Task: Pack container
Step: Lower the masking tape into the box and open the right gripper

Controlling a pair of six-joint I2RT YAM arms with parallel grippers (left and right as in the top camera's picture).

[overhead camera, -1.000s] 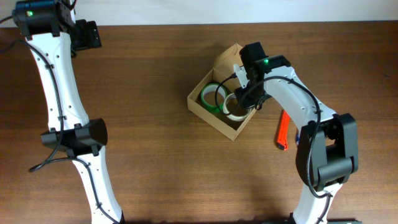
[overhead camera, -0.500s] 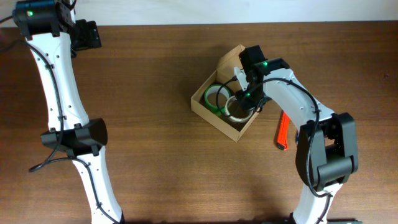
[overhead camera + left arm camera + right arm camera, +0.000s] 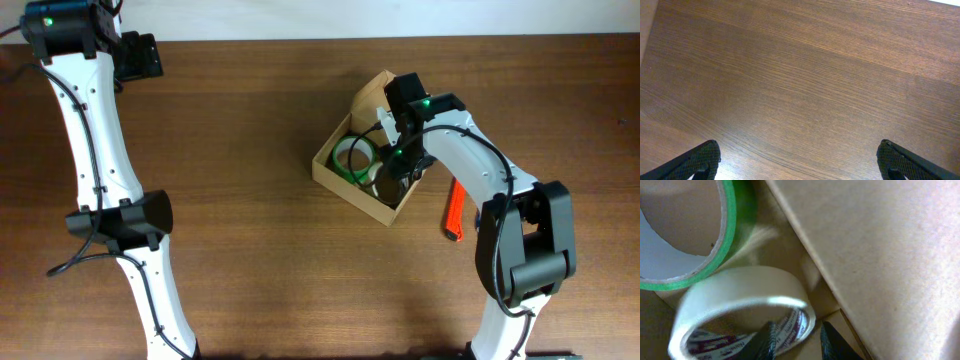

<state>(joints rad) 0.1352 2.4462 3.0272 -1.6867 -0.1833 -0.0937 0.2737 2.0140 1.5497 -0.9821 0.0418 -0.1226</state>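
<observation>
The container (image 3: 330, 172), a tan cardboard box with its flap lid (image 3: 366, 96) standing open, sits right of centre on the table. Inside lie a green tape roll (image 3: 352, 155) and a white tape roll (image 3: 378, 180). My right gripper (image 3: 393, 163) reaches down into the box. In the right wrist view its jaws (image 3: 797, 341) stand a little apart astride the white roll's (image 3: 740, 292) wall, with a gap on the outer side. The green roll (image 3: 732, 225) lies beside it and the box wall (image 3: 880, 255) is close by. My left gripper (image 3: 800, 160) hangs wide open over bare wood at the far left (image 3: 150, 57).
An orange-handled tool (image 3: 453, 210) lies on the table just right of the box, beside the right arm. The left arm's base and links run down the left side of the table.
The right gripper's jaws have parted from the white roll, which now rests in the box. The box has slid slightly right. The left arm has not moved.
</observation>
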